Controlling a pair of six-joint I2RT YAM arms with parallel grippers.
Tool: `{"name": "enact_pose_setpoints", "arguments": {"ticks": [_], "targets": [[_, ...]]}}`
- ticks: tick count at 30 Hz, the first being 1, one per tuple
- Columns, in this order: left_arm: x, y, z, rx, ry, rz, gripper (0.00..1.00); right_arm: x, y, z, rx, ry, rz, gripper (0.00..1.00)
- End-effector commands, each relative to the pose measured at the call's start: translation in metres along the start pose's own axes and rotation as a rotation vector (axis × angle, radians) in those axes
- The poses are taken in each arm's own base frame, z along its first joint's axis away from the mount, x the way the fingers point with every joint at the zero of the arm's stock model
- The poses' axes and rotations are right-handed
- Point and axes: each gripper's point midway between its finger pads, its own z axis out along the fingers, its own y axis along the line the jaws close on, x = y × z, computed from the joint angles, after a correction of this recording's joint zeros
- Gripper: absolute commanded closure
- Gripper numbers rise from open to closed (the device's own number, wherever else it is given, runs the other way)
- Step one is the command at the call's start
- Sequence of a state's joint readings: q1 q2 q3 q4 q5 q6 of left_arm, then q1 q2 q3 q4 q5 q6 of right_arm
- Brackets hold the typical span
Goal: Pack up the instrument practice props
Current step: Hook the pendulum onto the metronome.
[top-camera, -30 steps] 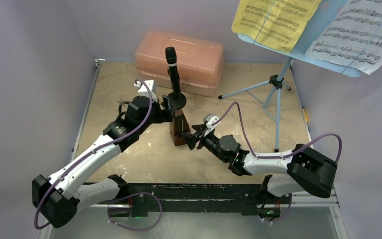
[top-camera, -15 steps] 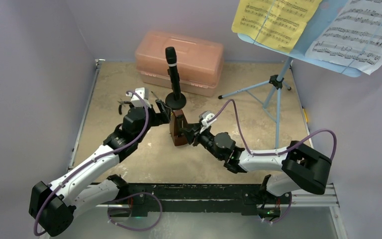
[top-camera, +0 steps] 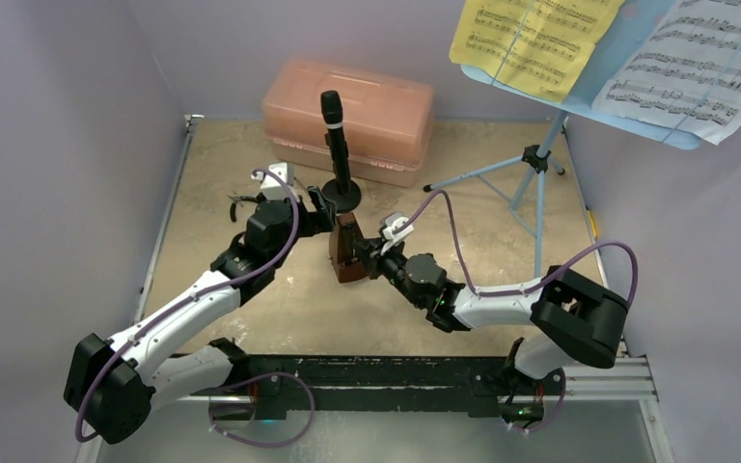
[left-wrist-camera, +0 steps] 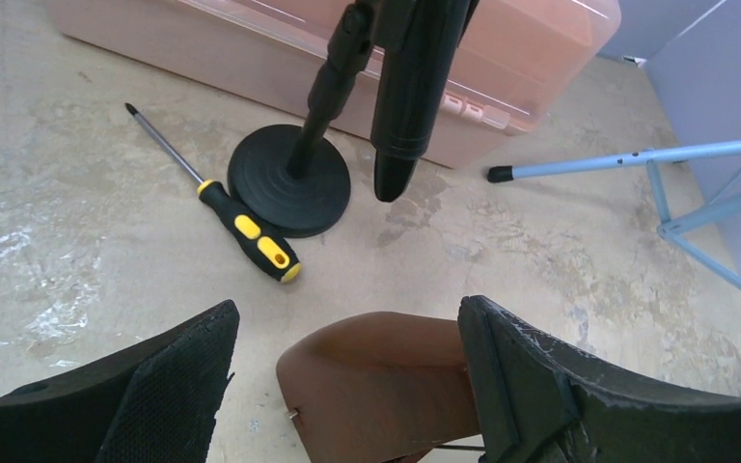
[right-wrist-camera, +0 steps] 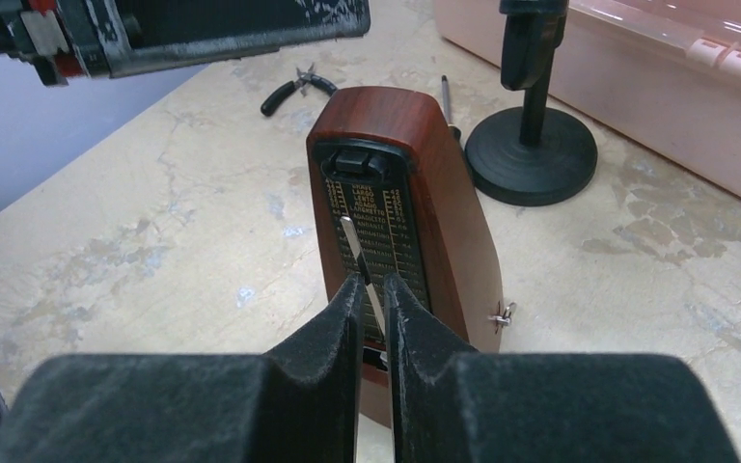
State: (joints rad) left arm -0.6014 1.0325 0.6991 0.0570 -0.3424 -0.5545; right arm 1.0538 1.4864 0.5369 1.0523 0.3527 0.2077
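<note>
The brown pyramid metronome (top-camera: 349,253) (right-wrist-camera: 396,193) stands upright mid-table, its scale face toward my right gripper (top-camera: 368,258) (right-wrist-camera: 373,282). That gripper's jaws stand nearly together, with the thin metal pendulum rod between them. My left gripper (top-camera: 321,214) (left-wrist-camera: 347,311) is open and straddles the metronome's top (left-wrist-camera: 386,386) from behind, its right finger (left-wrist-camera: 521,376) close against the wood. The black microphone (top-camera: 336,145) (left-wrist-camera: 415,77) stands on its round base (right-wrist-camera: 531,154) just behind. At back right, the light-blue music stand (top-camera: 538,164) carries a yellow page (top-camera: 531,39) and a white page (top-camera: 695,68).
The pink translucent case (top-camera: 367,106) (left-wrist-camera: 502,58) sits shut against the back wall. A black-and-yellow screwdriver (left-wrist-camera: 246,231) lies beside the microphone's base. Pliers (top-camera: 241,201) (right-wrist-camera: 289,89) lie at the left. Tripod legs (left-wrist-camera: 637,159) spread over the right side.
My right gripper has moved in to the metronome's face and its jaws have come together around the pendulum rod. The left arm has shifted slightly, its gripper still open over the metronome.
</note>
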Motion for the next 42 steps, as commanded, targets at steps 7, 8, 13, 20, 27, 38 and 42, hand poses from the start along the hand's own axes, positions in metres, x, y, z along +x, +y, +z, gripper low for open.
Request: {"name": "enact_pose_setpoints", "arguments": {"ticks": [7,8,13,20,27,38,42], "targets": [[-0.011,-0.037,0.001,0.186,0.002,0.026,0.17,-0.026,-0.001,0.012,0.043,-0.083,0.007,0.88],[-0.007,-0.038,0.002,0.193,0.015,0.027,0.17,-0.026,0.0,0.013,0.044,-0.083,0.006,0.88],[0.003,-0.043,0.001,0.232,0.053,0.031,0.17,-0.026,0.0,0.014,0.045,-0.081,0.007,0.91],[0.005,-0.054,-0.007,0.309,0.051,0.024,0.22,-0.019,0.003,0.014,0.03,-0.046,0.002,0.96],[0.009,-0.061,-0.011,0.359,0.067,0.023,0.23,-0.016,0.002,0.016,0.034,-0.026,0.0,0.98],[0.022,-0.067,-0.009,0.401,0.118,0.044,0.25,-0.013,0.001,0.017,0.037,-0.002,0.005,1.0],[0.025,-0.068,-0.007,0.403,0.132,0.049,0.26,-0.014,-0.004,0.016,0.045,0.003,0.01,1.0]]}}
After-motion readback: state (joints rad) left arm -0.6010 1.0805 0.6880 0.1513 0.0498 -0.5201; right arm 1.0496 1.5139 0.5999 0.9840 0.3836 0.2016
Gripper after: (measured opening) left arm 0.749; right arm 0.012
